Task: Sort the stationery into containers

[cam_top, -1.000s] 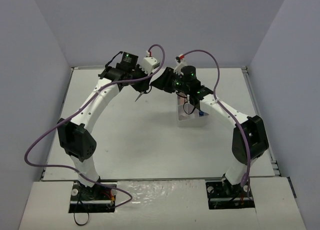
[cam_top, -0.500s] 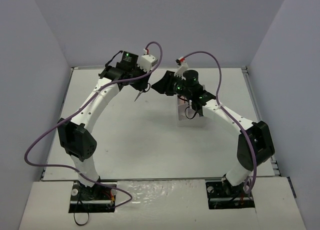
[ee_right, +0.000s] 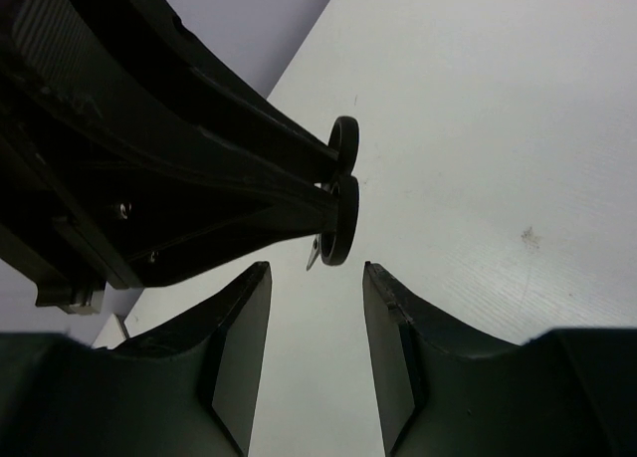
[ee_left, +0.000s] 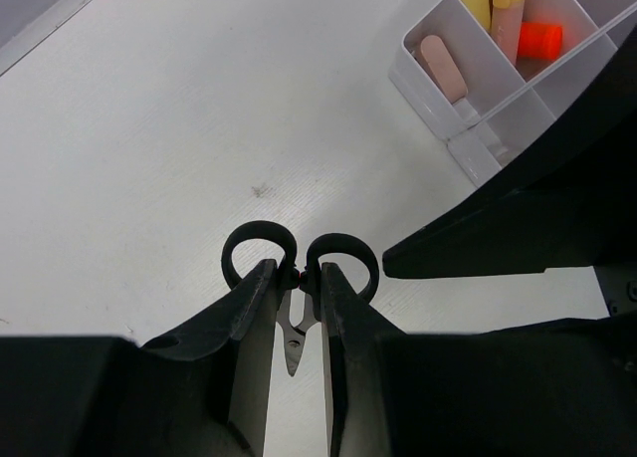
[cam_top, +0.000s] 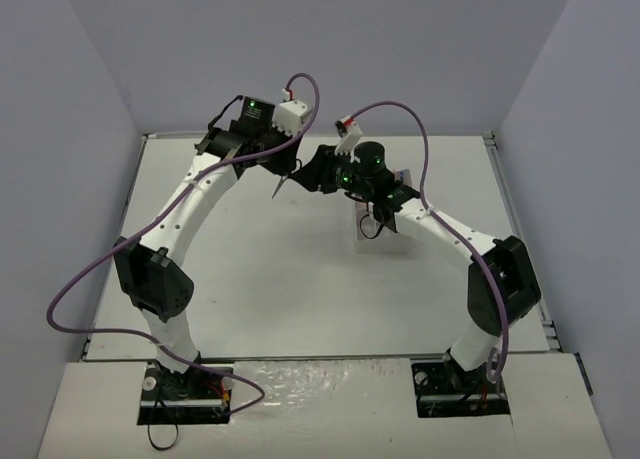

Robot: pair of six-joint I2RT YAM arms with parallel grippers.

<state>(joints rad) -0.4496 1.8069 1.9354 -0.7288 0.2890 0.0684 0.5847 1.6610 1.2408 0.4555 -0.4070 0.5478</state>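
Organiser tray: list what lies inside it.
A pink eraser in one compartment; yellow, pink and orange highlighters in the next. The right arm covers most of the remaining compartments.

No legible text, labels, brand marks or numbers in any view. Nothing readable on the scissors, organiser tray, left arm or right arm.
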